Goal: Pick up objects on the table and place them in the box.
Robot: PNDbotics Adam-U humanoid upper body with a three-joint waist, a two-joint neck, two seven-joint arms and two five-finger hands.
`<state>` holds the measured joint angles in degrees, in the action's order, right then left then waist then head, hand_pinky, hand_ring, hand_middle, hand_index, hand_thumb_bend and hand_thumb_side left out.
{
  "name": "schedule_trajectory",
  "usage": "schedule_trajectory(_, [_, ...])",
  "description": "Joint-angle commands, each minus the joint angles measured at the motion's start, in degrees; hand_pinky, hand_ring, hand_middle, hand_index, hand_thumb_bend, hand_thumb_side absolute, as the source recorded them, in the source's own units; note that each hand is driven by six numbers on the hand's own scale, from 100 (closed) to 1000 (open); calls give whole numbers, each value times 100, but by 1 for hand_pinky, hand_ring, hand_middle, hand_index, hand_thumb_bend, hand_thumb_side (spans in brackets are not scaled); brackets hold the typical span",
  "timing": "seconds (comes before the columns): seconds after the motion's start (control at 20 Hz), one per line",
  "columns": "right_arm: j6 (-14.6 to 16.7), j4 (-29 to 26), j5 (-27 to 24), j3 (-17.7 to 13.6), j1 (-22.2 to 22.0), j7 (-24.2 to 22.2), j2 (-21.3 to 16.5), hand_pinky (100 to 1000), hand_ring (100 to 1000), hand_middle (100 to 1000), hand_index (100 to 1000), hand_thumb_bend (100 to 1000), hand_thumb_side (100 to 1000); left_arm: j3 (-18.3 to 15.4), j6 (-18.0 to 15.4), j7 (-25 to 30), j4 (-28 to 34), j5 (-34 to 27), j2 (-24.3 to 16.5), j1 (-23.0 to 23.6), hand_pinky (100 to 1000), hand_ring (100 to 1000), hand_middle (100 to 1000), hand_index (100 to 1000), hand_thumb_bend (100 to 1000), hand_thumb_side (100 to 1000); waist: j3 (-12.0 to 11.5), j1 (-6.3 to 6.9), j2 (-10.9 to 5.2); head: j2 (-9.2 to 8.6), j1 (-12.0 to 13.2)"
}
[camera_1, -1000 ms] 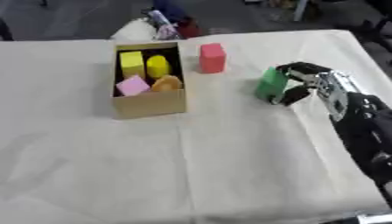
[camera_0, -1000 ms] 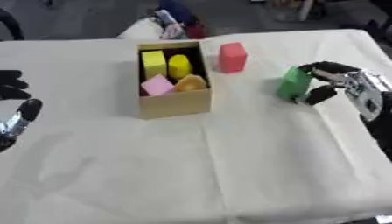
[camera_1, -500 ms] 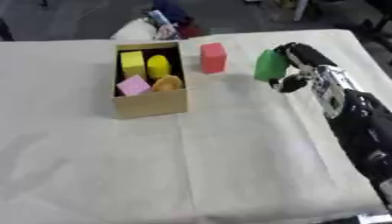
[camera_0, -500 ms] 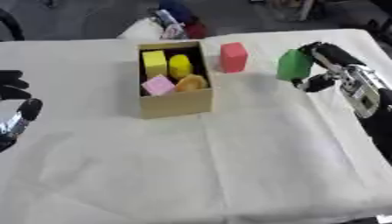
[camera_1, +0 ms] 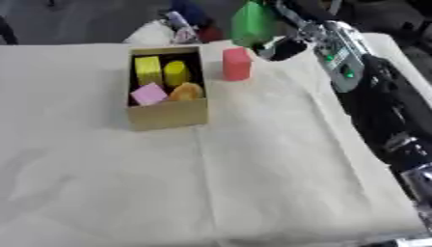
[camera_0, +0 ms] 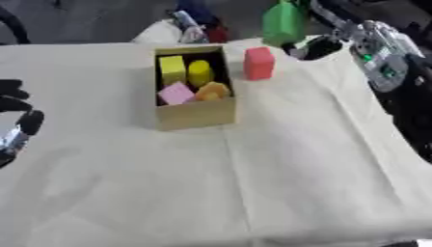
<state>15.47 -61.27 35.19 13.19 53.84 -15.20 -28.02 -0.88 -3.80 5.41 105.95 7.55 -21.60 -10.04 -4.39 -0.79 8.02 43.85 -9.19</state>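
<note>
- The right hand (camera_1: 291,29) has its fingers curled round a green block (camera_1: 250,23), held in the air above the table's far edge.
- Just below and left of it, a red block (camera_1: 236,63) stands on the white tablecloth (camera_1: 278,159).
- Further left, the cardboard box (camera_1: 168,113) holds yellow, pink and orange pieces.
- The left hand (camera_0: 17,120) idles at the left edge, fingers relaxed.

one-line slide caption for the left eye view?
Right hand holds green block above table; red block stands beside the partly filled box.

Two head-mounted eyes, looking steeply down across the table (camera_0: 253,193), near-identical overlap, right eye offset slightly rightward.
</note>
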Motion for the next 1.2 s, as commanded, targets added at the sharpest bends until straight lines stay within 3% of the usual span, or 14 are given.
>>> schedule_trajectory(0.05, [29,276,95,-21,355,-420,251,720,672,531,783,101,154,26,-15,59,67,-21,-31,-93,732,614,607,772,537,513,-80,53,-93,22,-142])
schedule_trajectory(0.35, [-52,1396,953,-339,705,-477,788,740,739,644,871,135,260,82,-22,130,84,-62,-4,-166,732,614,607,772,536,514,-382,66,-41,-46,-403])
schedule_trajectory(0.45, [-13,1579,1187,-368,731,-528,878,757,767,707,908,179,334,81,-20,134,86,-67,1,-169,733,614,607,772,534,514,-412,65,-29,-58,-427])
schedule_trajectory(0.5, [5,1635,1292,-373,727,-557,918,778,797,769,950,227,413,80,-19,135,86,-69,5,-172,733,614,607,772,534,514,-417,64,-23,-70,-430])
schedule_trajectory(0.55, [18,1675,1390,-373,718,-588,951,779,800,774,954,232,421,82,-19,137,86,-70,7,-176,733,614,607,772,534,514,-419,62,-20,-80,-430])
schedule_trajectory(0.6, [33,1704,1484,-366,709,-626,975,804,834,833,998,281,467,83,-20,139,87,-70,8,-180,733,614,607,772,534,514,-420,60,-18,-86,-427])
schedule_trajectory(0.65, [52,1715,1586,-347,699,-675,991,812,844,852,1000,299,472,83,-20,141,88,-70,9,-185,733,614,607,772,534,514,-419,59,-18,-91,-424])
schedule_trajectory(0.7, [90,1709,1680,-326,690,-736,1001,839,886,925,1000,337,490,83,-20,141,88,-69,8,-187,733,614,606,772,534,514,-417,58,-19,-95,-427])
schedule_trajectory(0.95, [489,1412,1826,-192,663,-1388,942,877,930,995,1000,385,463,79,-12,136,83,-59,-7,-176,732,613,606,772,537,515,-363,40,-35,-99,-436])
schedule_trajectory(1.2, [647,864,1173,-154,655,-1782,591,897,947,994,1000,368,343,64,-8,126,83,-37,-24,-159,732,612,605,772,536,516,-302,-3,-40,-125,-437])
